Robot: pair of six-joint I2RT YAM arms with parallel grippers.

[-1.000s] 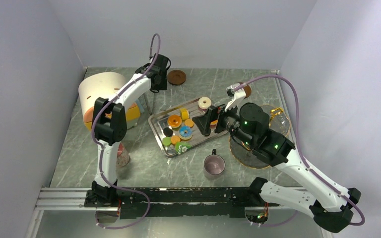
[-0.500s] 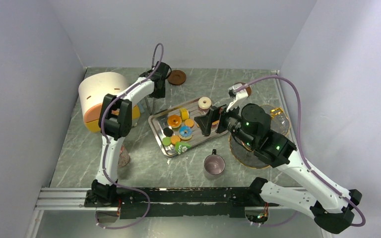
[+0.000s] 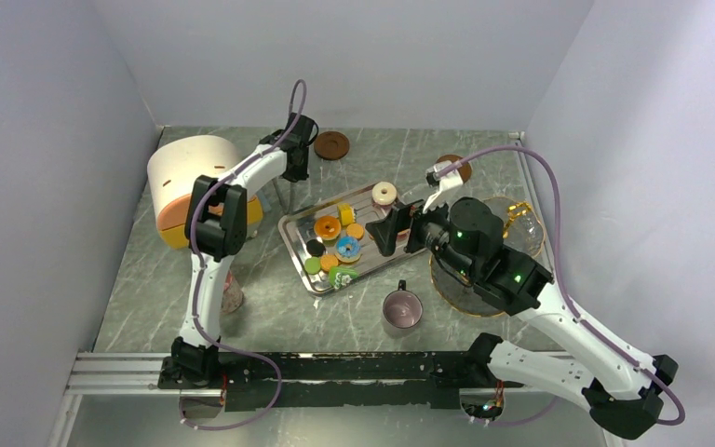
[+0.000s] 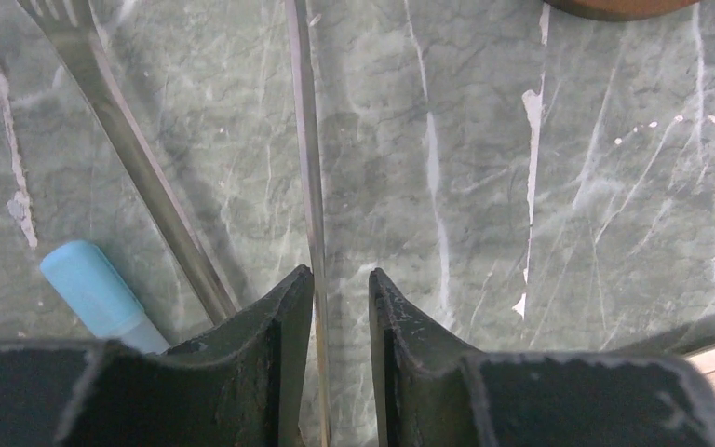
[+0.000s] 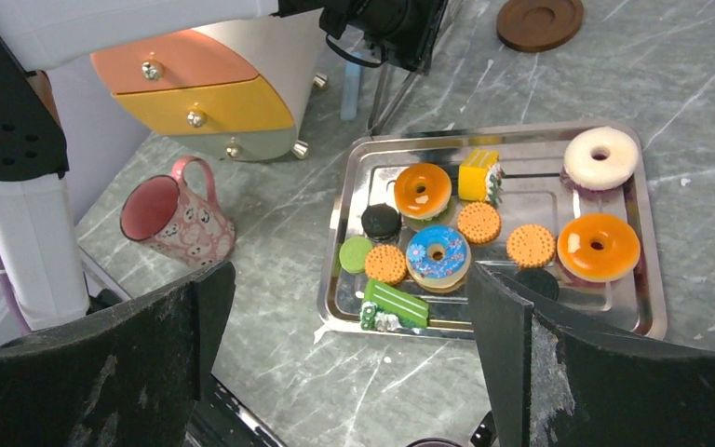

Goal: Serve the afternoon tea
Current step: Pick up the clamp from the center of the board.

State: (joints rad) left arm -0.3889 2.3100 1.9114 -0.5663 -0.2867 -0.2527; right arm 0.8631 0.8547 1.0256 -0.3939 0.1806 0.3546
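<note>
Two arms, two separate ways this could slip. Furthest left, the left pincer (image 4: 340,279) sits low over a thin metal utensil (image 4: 309,168) lying flat on the bench (image 4: 568,233). Its fingers (image 4: 275,321) are drawn narrow, one on each side. A sliver of bench shows between the utensil and one finger, so we judge nothing is pinched yet. The utensil sits off-centre in that gap, so one finger would meet it first, and it could skid or twist away. A fork (image 4: 130,168) lies just beside it and a pale blue handle (image 4: 98,293) is near. Either could be nudged or caught along with it.

Moving right, the treats crowd a steel tray (image 5: 531,191) in mid-bench: an orange doughnut (image 5: 422,191), a blue doughnut (image 5: 438,253), biscuits, and a cream ring (image 5: 600,158) at the far corner. Several touch one another. The right pincer (image 5: 349,307) hovers over the tray's right end, spread wide and holding nothing. With its fingers that far apart, we expect a descent to bump a neighbour, push two treats together, or shove the light tray across the bench.

The mug (image 3: 401,310) stands apart, in front of the tray near the arms' bases. It is close to the right forearm, and a glass plate (image 3: 454,296) lies under that arm. A careless sweep could tip the mug or strike the plate.
</note>
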